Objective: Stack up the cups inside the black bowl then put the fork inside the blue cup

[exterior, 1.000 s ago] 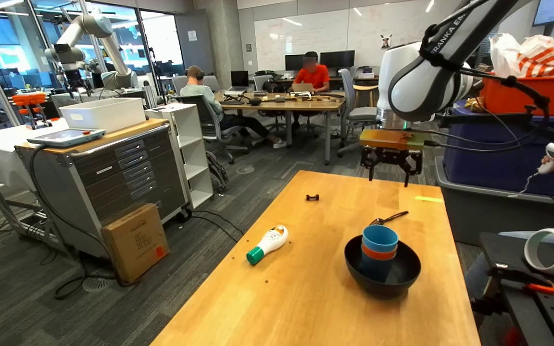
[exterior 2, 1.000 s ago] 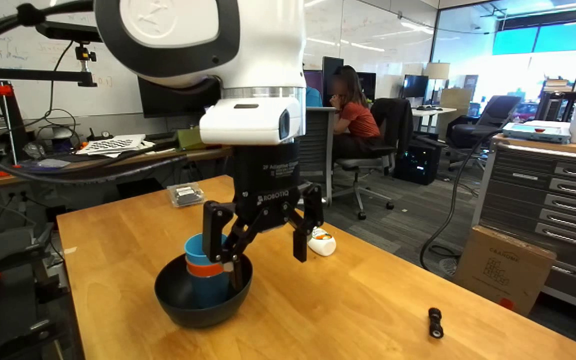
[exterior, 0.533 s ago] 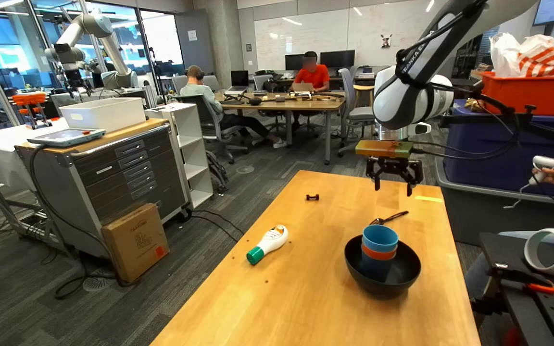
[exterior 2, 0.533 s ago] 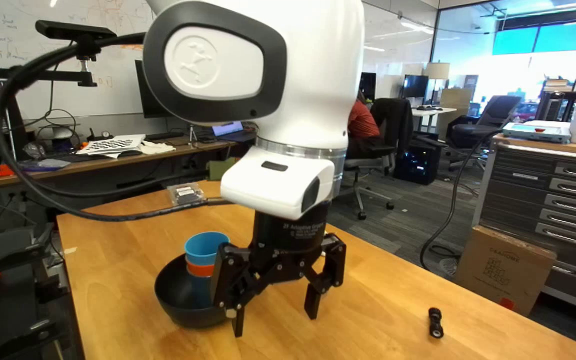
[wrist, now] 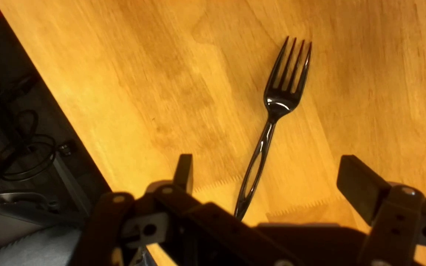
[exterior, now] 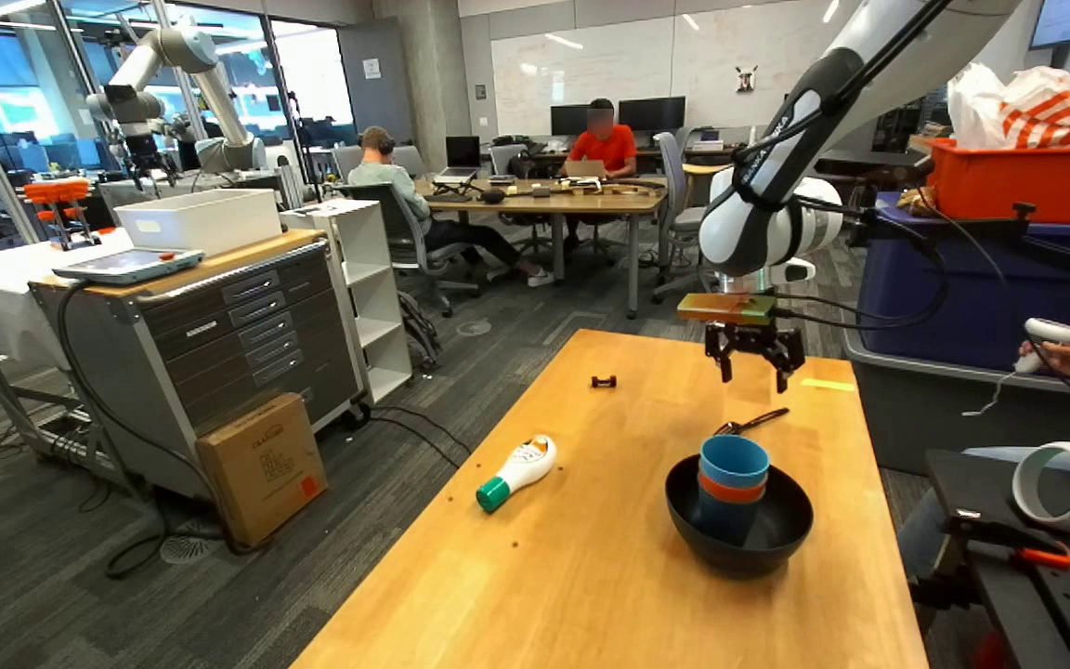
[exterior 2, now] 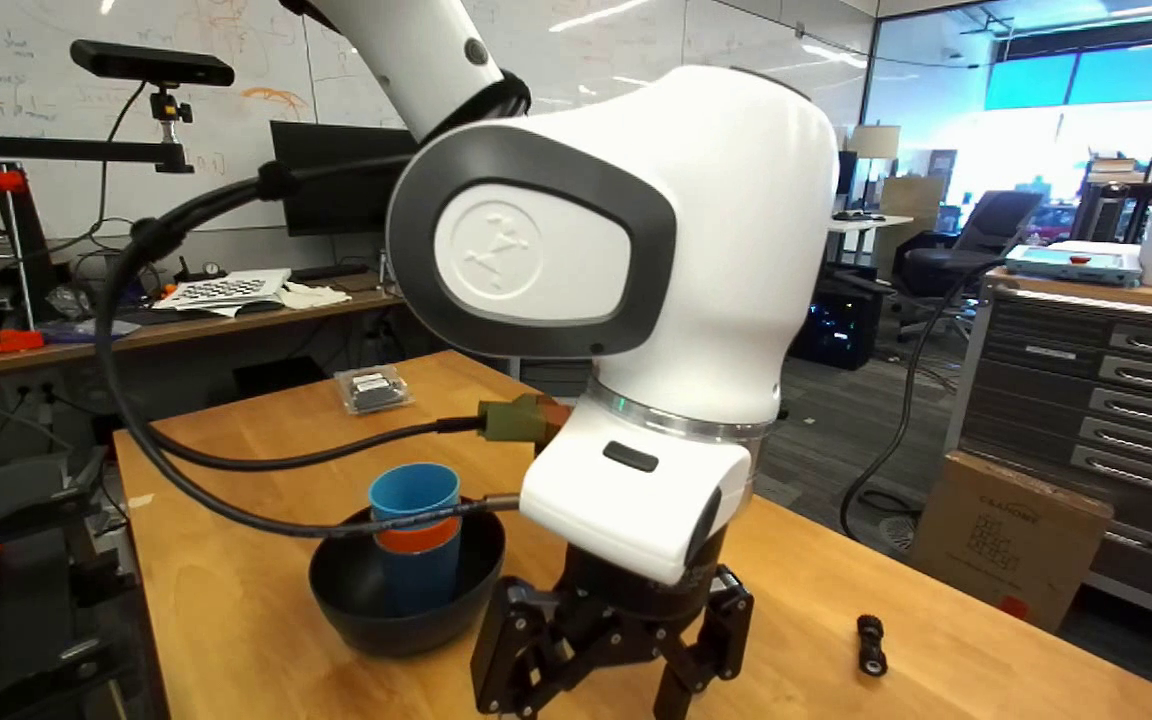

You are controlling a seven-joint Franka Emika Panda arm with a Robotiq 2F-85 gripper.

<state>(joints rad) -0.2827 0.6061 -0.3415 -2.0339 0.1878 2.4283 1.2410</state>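
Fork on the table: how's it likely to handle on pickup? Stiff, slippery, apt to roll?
The fork shows glossy highlights, so it may be slippery. It's thin and slotted lengthwise, so it might flex under a firm squeeze. It lies on the table with one end broad, so rolling seems unlikely.

Robotics lab — background robot arm, scribbled whiteboard, drawer cabinet, monitors.

So in the black bowl we've got the blue cup stacked on the orange cup, navy cup at the bottom, with a black cable crossing our view of them. Robotiq gripper hangs near the bowl, jaws spread, tips cropped off at the bottom edge. We're also seeing a little black dumbbell-shaped thing on the wooden table, well apart from the bowl.
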